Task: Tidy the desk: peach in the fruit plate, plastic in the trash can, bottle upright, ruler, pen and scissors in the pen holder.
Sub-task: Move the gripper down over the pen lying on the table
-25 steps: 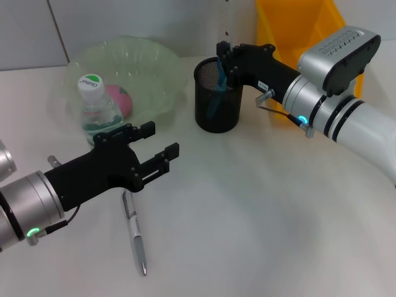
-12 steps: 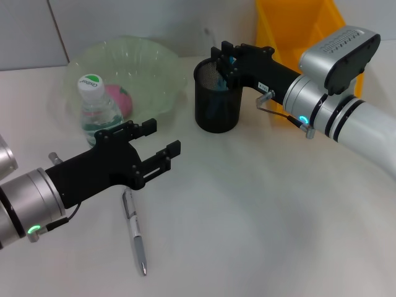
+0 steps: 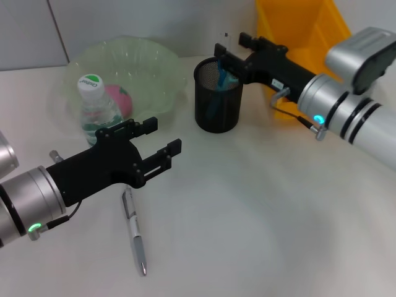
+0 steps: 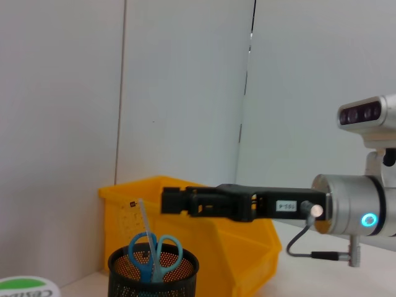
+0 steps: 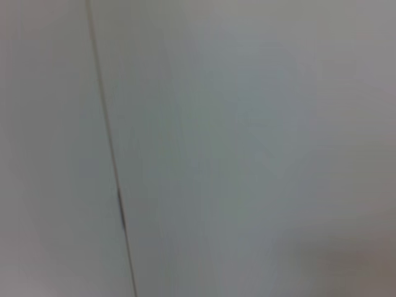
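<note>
Over the pen holder (image 3: 218,96), the right gripper (image 3: 234,49) has pulled back toward the trash can (image 3: 297,25) and its jaws now stand apart with nothing between them, where a second ago they were closed low over the holder's rim on the clear ruler. The scissors (image 3: 220,83) lean against the mesh wall, blue loop handles up, and the clear ruler (image 4: 144,226) stands beside them (the left wrist view shows both poking above the rim). That settles two of the three items meant for the holder. The pen (image 3: 134,230) remains, lying flat on the surface (image 3: 260,216) well short of the holder, its upper end tucked under the left gripper (image 3: 158,143). The left gripper hangs just above that end with its jaws spread wide and holding nothing; it has hardly shifted over the last second. Elsewhere the peach (image 3: 119,98) sits in the fruit plate (image 3: 154,62), and the bottle (image 3: 96,111) stands upright, cap on, touching the plate's near rim. No loose plastic shows on the surface, so that step looks done or at least cannot be judged. My reading is that the pen is the last job, and the left arm is best placed for it.
</note>
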